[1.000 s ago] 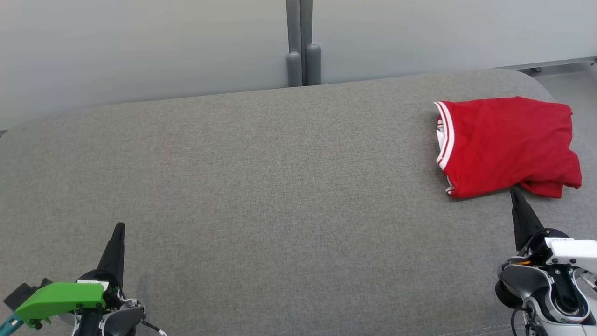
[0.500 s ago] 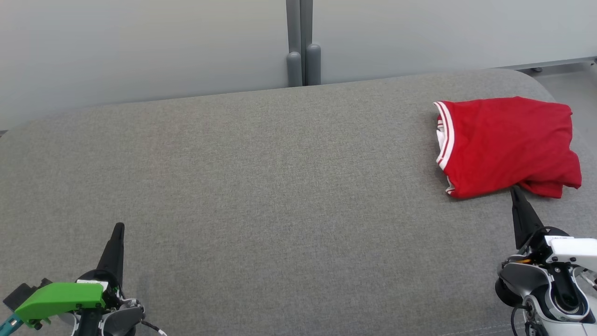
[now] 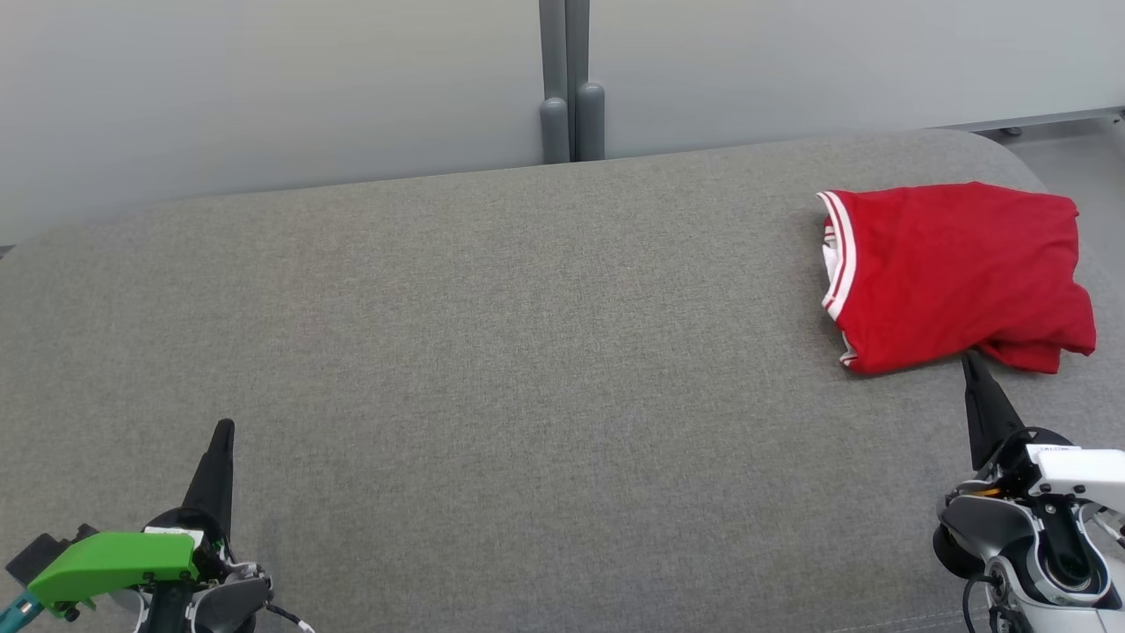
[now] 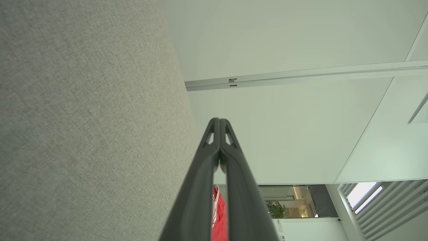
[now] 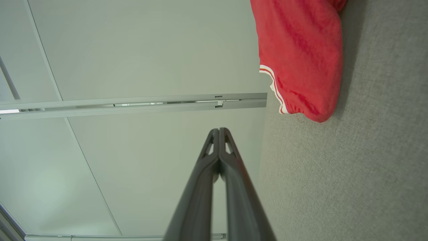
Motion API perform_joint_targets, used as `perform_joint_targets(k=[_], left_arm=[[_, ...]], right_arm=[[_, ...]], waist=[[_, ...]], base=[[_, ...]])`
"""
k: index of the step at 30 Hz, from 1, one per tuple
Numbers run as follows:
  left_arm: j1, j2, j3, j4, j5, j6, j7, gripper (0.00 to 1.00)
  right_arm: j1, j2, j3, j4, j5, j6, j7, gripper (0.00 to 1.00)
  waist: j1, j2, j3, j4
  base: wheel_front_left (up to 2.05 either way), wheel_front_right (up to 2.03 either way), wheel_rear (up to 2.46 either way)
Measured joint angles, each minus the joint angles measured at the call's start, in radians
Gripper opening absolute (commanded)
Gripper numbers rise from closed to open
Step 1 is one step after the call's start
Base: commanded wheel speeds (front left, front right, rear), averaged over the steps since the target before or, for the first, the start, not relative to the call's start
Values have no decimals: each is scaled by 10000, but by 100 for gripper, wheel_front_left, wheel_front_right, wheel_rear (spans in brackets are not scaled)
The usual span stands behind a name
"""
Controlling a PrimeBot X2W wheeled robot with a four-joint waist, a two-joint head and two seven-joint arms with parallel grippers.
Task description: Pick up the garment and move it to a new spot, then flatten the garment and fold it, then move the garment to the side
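Head view shows the red garment (image 3: 958,272) lying folded at the upper right of the grey tabletop (image 3: 527,352). The left pincer (image 3: 226,428), at lower left, and the right pincer (image 3: 968,360), just beside the garment's lower edge, have their fingers together and hold nothing. The task looks almost finished; the next move probably asks only that the arms draw away.

Nothing legible anywhere: no text, label, brand, number or sign clear enough to read; only a faint dark marking on the white housing (image 3: 1079,471) behind the right gripper (image 3: 968,358), too small to make out
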Motion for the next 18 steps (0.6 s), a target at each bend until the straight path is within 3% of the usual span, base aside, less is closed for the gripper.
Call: perform_joint_targets(k=[18], left_arm=[[0, -2, 6, -2, 0, 0, 0, 0]], right_arm=[[-7, 12, -19, 44, 0, 2, 35, 0]], waist=[[0, 0, -1, -1]], base=[[0, 0, 0]])
